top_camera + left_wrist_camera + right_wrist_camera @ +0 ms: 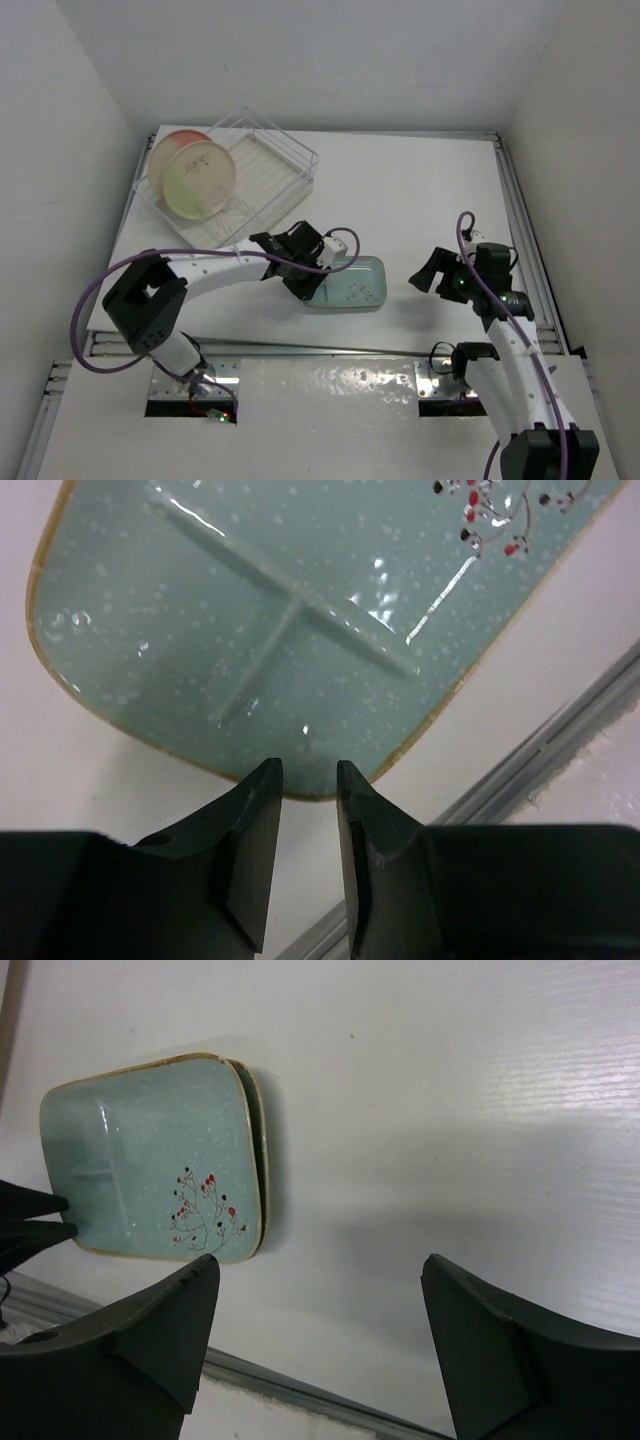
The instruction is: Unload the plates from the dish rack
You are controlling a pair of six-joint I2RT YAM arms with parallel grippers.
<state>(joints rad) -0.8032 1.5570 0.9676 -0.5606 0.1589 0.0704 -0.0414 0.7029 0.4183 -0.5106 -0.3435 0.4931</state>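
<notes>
- Teal plate [358,285], pale-speckled with a tan rim and raised dividing ridges, lies flat on the table [420,190] near the front edge, outside the rack [290,150].
- A sprig [205,1210] with red and dark berries is painted in one corner of it.
- In the right wrist view a second rim shows under its right side, perhaps another teal plate beneath.
- Left gripper [305,772]: jaws narrowly parted and clamping nothing, tips at the teal plate's near rim.
- Right gripper [318,1265]: jaws spread wide with nothing between them, over bare table to the right of the teal plate and apart from it.
- Two round plates [200,178], cream and salmon-pink, stand tilted in the clear rack at the table's far left corner.
- The table is white with a faint grain, and a metal rail [330,348] runs along its near edge.
- Plain white walls [330,60] close in three sides.
</notes>
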